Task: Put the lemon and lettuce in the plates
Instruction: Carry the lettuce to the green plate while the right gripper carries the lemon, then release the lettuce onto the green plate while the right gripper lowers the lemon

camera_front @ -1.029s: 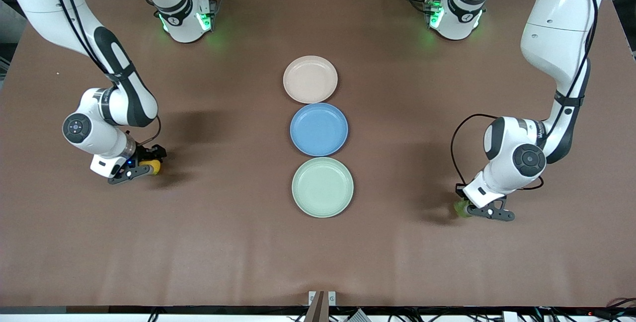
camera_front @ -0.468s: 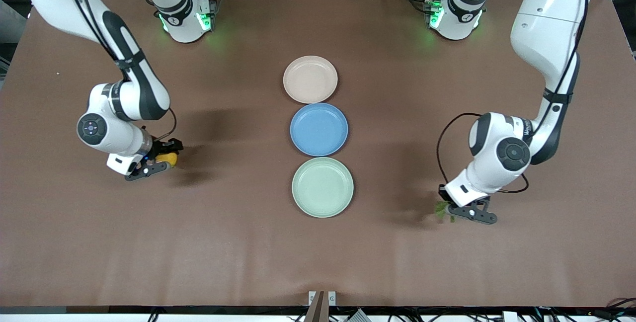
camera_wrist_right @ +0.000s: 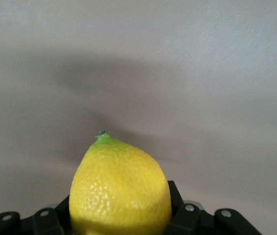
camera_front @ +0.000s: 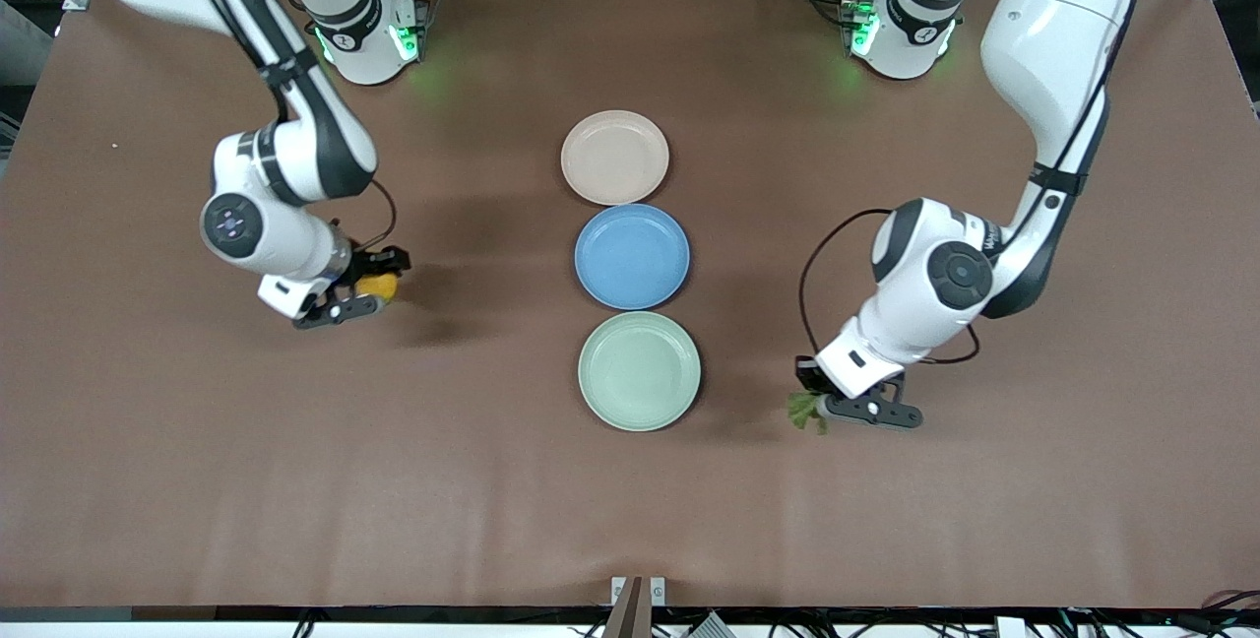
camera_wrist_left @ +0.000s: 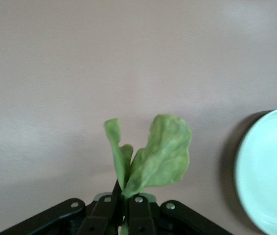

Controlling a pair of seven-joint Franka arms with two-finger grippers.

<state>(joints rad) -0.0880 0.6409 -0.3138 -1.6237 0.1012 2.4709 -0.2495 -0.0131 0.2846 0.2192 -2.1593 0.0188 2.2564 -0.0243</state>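
My right gripper (camera_front: 366,289) is shut on the yellow lemon (camera_front: 378,286), held above the bare table toward the right arm's end; the lemon shows at the bottom middle of the right wrist view (camera_wrist_right: 120,191). My left gripper (camera_front: 825,402) is shut on the green lettuce leaf (camera_front: 806,410), held above the table beside the mint green plate (camera_front: 639,370). In the left wrist view the leaf (camera_wrist_left: 158,159) sticks out from the closed fingers and the mint plate's rim (camera_wrist_left: 243,166) shows at the edge. The beige-pink plate (camera_front: 614,157) lies farthest from the front camera. All three plates hold nothing.
A bright blue plate (camera_front: 632,256) lies between the beige-pink and mint plates; the three form a line down the table's middle. The brown table (camera_front: 492,480) lies bare around them.
Both grippers have lifted off the table with their loads and moved inward toward the line of plates, the right with the lemon, the left with the lettuce.
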